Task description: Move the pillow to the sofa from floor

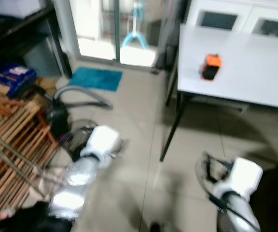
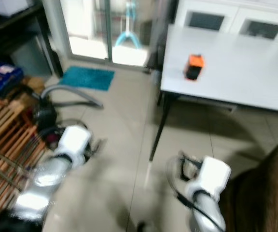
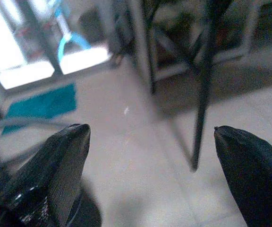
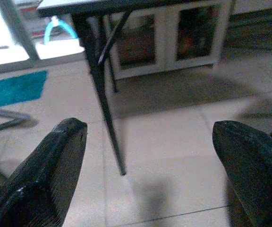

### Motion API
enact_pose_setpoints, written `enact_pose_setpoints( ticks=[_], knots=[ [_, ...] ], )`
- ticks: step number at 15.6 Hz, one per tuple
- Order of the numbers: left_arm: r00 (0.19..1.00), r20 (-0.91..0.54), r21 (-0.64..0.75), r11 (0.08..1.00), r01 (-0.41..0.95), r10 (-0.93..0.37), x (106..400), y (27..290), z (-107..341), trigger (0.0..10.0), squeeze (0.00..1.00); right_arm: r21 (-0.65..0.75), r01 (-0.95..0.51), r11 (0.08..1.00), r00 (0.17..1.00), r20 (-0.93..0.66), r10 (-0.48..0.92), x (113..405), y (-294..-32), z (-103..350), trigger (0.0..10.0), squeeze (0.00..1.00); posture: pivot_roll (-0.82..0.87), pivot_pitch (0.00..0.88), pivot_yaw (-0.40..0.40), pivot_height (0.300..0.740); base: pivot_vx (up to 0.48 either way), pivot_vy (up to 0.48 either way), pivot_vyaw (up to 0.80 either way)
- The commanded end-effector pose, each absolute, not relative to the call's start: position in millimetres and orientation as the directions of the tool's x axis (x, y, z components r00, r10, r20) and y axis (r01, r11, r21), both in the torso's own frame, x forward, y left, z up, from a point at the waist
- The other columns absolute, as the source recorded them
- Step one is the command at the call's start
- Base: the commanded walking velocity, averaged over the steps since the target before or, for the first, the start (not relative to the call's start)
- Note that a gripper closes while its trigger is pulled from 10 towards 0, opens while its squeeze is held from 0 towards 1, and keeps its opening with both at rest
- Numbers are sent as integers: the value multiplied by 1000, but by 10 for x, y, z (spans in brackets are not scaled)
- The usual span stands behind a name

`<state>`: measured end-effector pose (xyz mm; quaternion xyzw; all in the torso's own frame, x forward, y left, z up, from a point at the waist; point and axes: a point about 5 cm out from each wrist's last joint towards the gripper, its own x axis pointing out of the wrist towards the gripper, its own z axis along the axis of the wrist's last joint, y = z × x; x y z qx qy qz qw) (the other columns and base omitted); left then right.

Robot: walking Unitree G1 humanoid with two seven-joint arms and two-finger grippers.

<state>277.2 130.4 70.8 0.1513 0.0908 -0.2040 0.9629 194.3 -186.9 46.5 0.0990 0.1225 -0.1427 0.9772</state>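
I cannot make out the pillow from here, so by my judgement the task is barely begun. My left gripper (image 3: 150,161) and right gripper (image 4: 150,161) hang with jaws spread, holding nothing, above smooth pale tiled floor (image 1: 129,130). Nearby: a flat white desk (image 1: 255,72) on thin black legs, a fuzzy teal mat (image 1: 95,78).
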Motion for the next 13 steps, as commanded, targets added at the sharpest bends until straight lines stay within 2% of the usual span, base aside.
enact_pose_setpoints(
  ticks=[1, 4, 6, 13],
  knots=[
    [902, -249, 276, 866, 416, -354, 2772, 1376, 692, 10000, 0, 167, 308, 937, 931, -258, -260, 1950, -1846, 495, 10000, 0, 31, 0, 13, 740, 0, 0, -800],
    [886, -251, 300, 839, 453, -389, 2848, 1334, 701, 10000, 0, 155, 349, 924, 918, -256, -304, 1900, -1836, 474, 10000, 0, 16, 0, 66, 740, 0, 0, -800],
    [903, -224, 269, 868, 418, -366, 2915, 1340, 723, 10000, 0, 144, 365, 920, 911, -259, -321, 1844, -1842, 460, 10000, 0, 1, 0, 83, 740, 0, 0, -800],
    [914, -222, 273, 878, 393, -340, 2810, 1389, 646, 10000, 0, 121, 323, 939, 927, -242, -288, 1882, -1880, 489, 10000, 0, 16, 0, 24, 740, 0, 0, -800]
  ],
)
